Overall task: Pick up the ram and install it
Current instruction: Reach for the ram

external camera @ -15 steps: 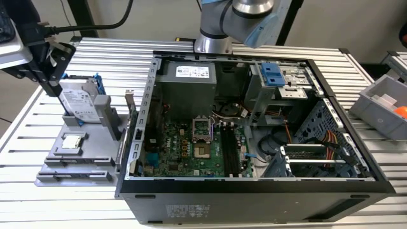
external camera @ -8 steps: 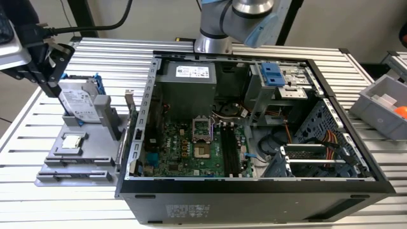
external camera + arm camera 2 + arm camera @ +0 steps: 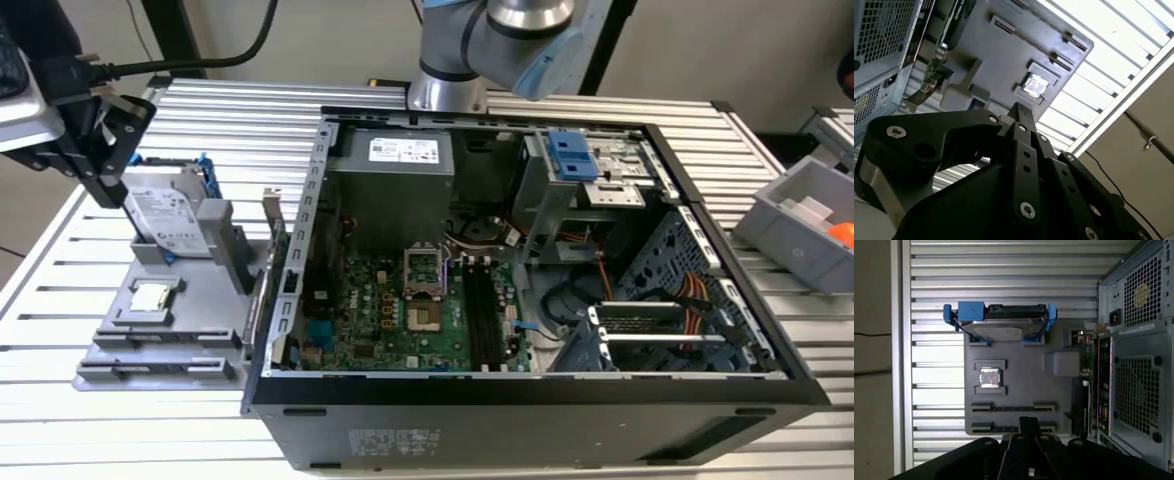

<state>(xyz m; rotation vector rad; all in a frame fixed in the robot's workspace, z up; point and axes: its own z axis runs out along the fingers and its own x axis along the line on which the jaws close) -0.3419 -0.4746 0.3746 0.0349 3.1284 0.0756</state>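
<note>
The claw [image 3: 1029, 423], pinched narrow and empty, hangs over the tray [image 3: 1059, 405]. The ram [image 3: 1004, 408] seems edge-up in a slot, 6 o'clock from the chip [image 3: 151, 297] in the exterior view. Best to widen, centre on it and descend straight.

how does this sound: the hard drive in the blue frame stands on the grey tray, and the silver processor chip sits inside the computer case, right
Not quite. The silver processor chip is not inside the computer case. It sits in a square pocket of the grey tray, beside the case, as the first wrist view shows. The hard drive in the blue frame does stand on that tray.
</note>
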